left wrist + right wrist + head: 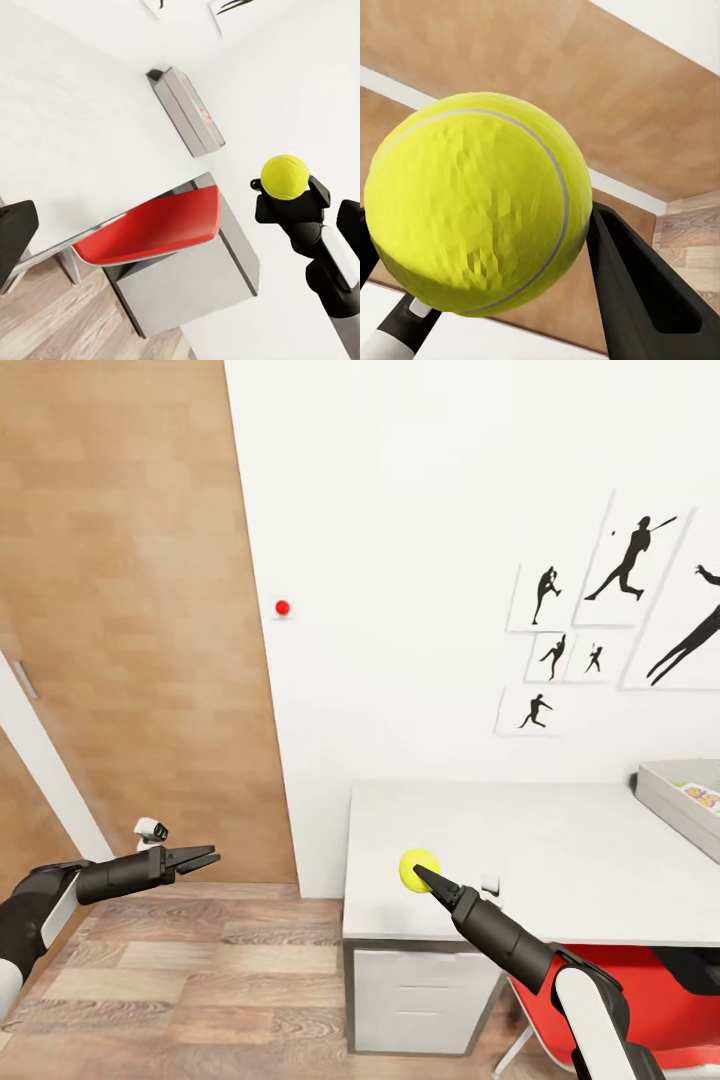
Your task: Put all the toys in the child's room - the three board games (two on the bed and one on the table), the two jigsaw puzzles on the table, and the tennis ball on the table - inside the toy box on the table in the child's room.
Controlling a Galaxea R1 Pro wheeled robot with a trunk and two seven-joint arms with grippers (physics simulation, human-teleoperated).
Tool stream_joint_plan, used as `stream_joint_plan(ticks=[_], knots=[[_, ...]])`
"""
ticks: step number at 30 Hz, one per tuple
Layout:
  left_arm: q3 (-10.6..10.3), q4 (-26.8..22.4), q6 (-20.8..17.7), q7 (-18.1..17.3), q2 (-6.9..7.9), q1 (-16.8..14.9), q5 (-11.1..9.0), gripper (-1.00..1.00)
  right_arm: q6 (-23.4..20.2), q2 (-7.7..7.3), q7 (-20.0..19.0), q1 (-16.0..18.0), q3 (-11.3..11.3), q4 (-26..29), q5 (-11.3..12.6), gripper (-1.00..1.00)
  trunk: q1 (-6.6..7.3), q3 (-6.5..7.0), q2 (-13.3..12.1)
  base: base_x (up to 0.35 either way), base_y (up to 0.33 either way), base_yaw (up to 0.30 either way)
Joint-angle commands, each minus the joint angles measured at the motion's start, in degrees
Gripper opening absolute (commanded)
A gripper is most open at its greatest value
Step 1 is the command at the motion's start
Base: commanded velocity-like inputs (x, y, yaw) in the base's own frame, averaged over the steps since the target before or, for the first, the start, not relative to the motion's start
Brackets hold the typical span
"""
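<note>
Right tool is clamped on the tennis ball, which you hold just above the near left end of the counter; the right wrist view shows the ball seated firmly between the fingers, so the grip looks sound. Your step now, as I judge it, is the carry: the toy box sits at the far right edge of the counter, well apart from the ball. Lift a little before you sweep right, so the ball clears the box's near wall, and let go only once it hangs over the inside, low enough that it won't bounce out. Mind the red chair beneath your forearm. Your left tool hangs over the wood floor, fingers wide open; leave it there.
</note>
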State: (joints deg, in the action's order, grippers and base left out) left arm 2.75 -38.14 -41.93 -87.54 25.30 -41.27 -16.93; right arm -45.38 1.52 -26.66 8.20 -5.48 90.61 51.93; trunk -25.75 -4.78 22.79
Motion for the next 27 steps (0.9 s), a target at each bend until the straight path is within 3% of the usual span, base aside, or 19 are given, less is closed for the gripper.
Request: stream_joint_plan(ticks=[1, 10, 20, 27], knots=[[-0.03, -0.01, -0.61, -0.20, 0.03, -0.06, -0.03, 1.00, -0.49, 0.06, -0.03, 0.08, -0.15, 0.01, 0.19, -1.00, -0.04, -0.12, 0.13, 0.000, -0.035, 0.004], [0.05, -0.01, -0.61, -0.27, 0.10, -0.05, -0.03, 1.00, -0.42, 0.17, -0.08, 0.06, -0.06, 0.01, 0.22, -1.00, -0.04, -0.12, 0.13, 0.000, -0.004, -0.013], [0.13, -0.01, -0.64, -0.41, 0.31, -0.08, -0.05, 1.00, -0.50, 0.05, -0.15, 0.06, -0.14, 0.01, 0.27, -1.00, -0.04, -0.12, 0.13, 0.000, -0.058, -0.241], [0.15, -0.03, -2.01, -2.46, 3.42, -0.10, -0.48, 1.00, -0.59, -0.02, -0.52, 0.06, -0.23, -0.05, 0.26, -1.00, -0.04, -0.12, 0.13, 0.000, -0.054, -0.280]])
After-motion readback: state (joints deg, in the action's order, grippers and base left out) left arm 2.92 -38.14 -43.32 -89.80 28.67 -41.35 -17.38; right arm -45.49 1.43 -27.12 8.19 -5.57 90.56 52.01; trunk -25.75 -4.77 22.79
